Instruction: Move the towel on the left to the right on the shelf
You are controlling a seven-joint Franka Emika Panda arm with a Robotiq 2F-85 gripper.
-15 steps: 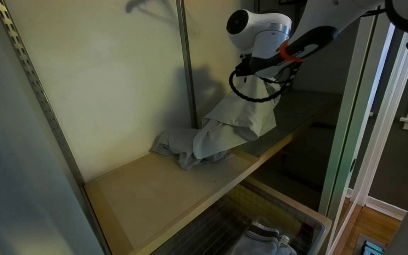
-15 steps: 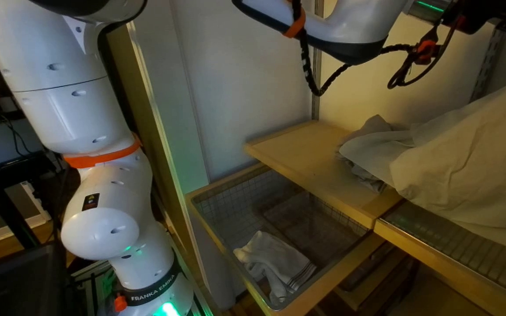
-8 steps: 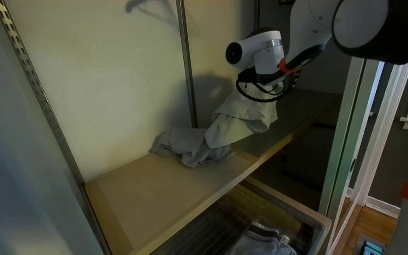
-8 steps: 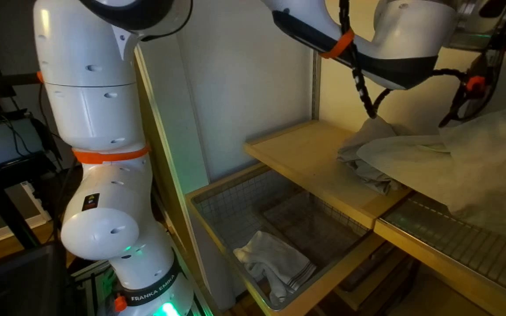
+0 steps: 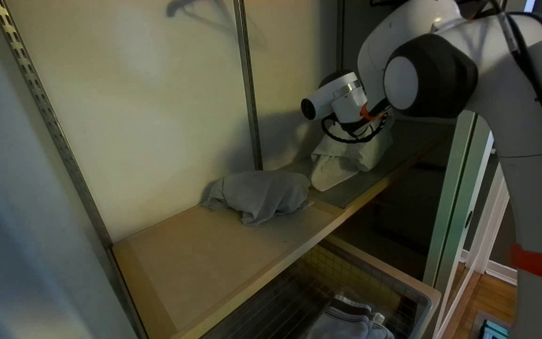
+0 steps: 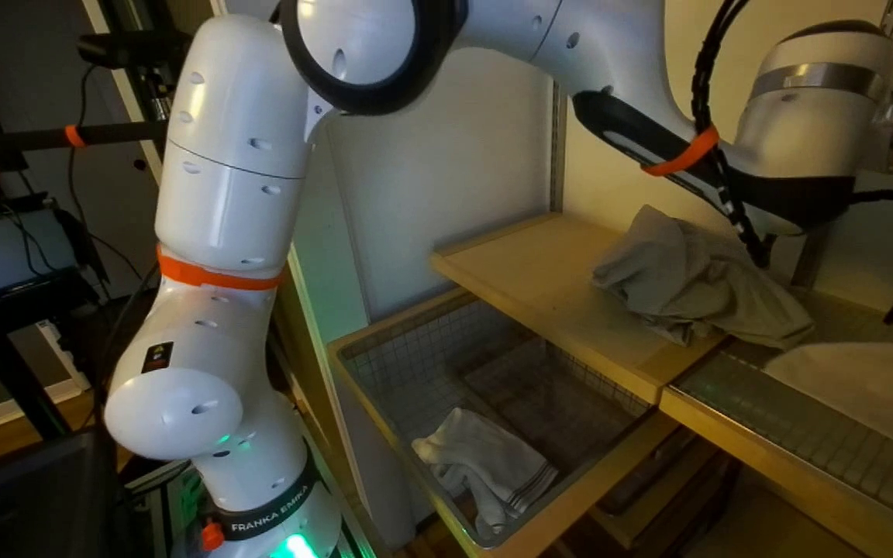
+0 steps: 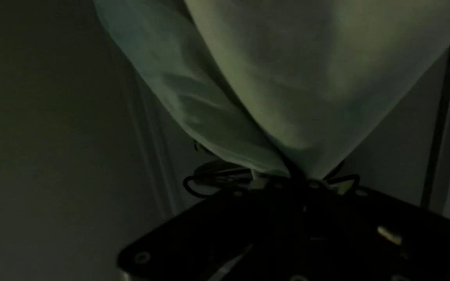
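Below the shelf (image 5: 205,263), the wire basket (image 6: 408,364) contains a crumpled pale cloth (image 6: 493,457) with dark stripes near one edge. The gripper (image 7: 296,183) has its fingers clamped on the light towel (image 5: 351,155), which hangs over the shelf's darker section (image 5: 346,195), near the grey cloth (image 5: 261,193). In an exterior view the towel's long axis slopes down from the gripper, its low end (image 5: 330,176) pointing toward the grey cloth; whether that end touches the shelf cannot be told.
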